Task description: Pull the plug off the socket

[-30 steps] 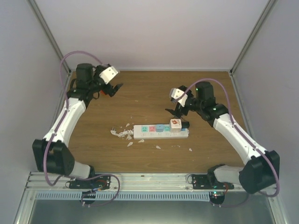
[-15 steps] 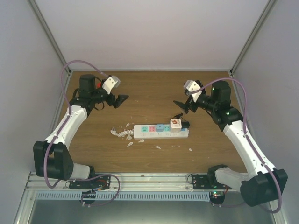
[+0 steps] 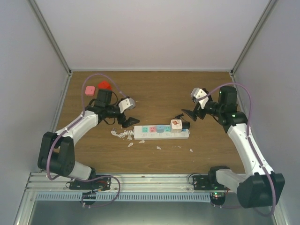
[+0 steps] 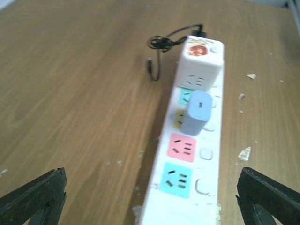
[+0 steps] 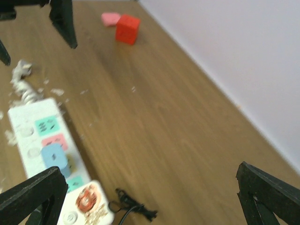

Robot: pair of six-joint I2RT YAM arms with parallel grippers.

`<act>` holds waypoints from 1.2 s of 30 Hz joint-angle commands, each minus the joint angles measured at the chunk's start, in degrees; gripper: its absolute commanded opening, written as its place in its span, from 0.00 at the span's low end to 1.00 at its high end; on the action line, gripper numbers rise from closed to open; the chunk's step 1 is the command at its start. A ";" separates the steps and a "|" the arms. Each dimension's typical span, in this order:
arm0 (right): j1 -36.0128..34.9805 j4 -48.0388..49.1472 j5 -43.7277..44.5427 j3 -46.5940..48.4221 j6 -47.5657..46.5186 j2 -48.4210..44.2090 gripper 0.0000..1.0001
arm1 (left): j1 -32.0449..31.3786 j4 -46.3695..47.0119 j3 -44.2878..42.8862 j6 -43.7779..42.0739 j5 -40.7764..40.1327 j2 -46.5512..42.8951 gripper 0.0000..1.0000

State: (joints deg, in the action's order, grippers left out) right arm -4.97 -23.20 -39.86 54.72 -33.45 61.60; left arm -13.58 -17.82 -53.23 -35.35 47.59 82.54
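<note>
Wood-grain worktop (image 3: 154, 93) between pale walls carries the socket (image 3: 161, 132), a long white power strip with pink, blue and green outlet faces. It lies flat, straight ahead of the left jaws and running away from them, its near end low between their two tips. A blue plug (image 4: 196, 112) stands in an outlet midway along it. A white cube adapter (image 4: 199, 61) with an orange sticker sits on the end farthest from the left jaws. That adapter end is the one nearest the right jaws, off to one side of their gap.

Left jaws are spread wide and hold nothing, hovering just beside the strip's cord end, where the short white cord stub (image 3: 121, 134) lies bunched among white scraps (image 3: 158, 147). Right jaws are also spread wide and empty, near the strip but apart from it. A thin black cable (image 3: 180, 117) curls on the wood between them and the adapter.

Well beyond the left jaws, a red cube (image 3: 104, 85) and a pink block (image 3: 89, 90) lie close together.
</note>
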 commanded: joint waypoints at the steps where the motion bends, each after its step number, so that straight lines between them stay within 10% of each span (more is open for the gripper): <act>1: 1.26 -8.95 -5.56 -1.95 -12.98 3.95 1.00 | -4.34 1.56 0.25 -4.38 1.16 2.54 0.99; 13: -2.30 -14.95 -6.97 -0.28 -30.20 16.45 0.87 | -11.51 5.88 -1.25 -3.71 1.40 10.61 0.98; 36: -11.51 -8.92 5.55 -2.59 -27.77 23.30 0.71 | -21.63 14.82 -1.69 -2.96 -8.15 17.17 0.72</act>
State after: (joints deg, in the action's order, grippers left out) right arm -16.03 -34.15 -36.03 53.10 -61.93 84.95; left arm -34.09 -6.50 -53.47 -38.00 41.67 98.70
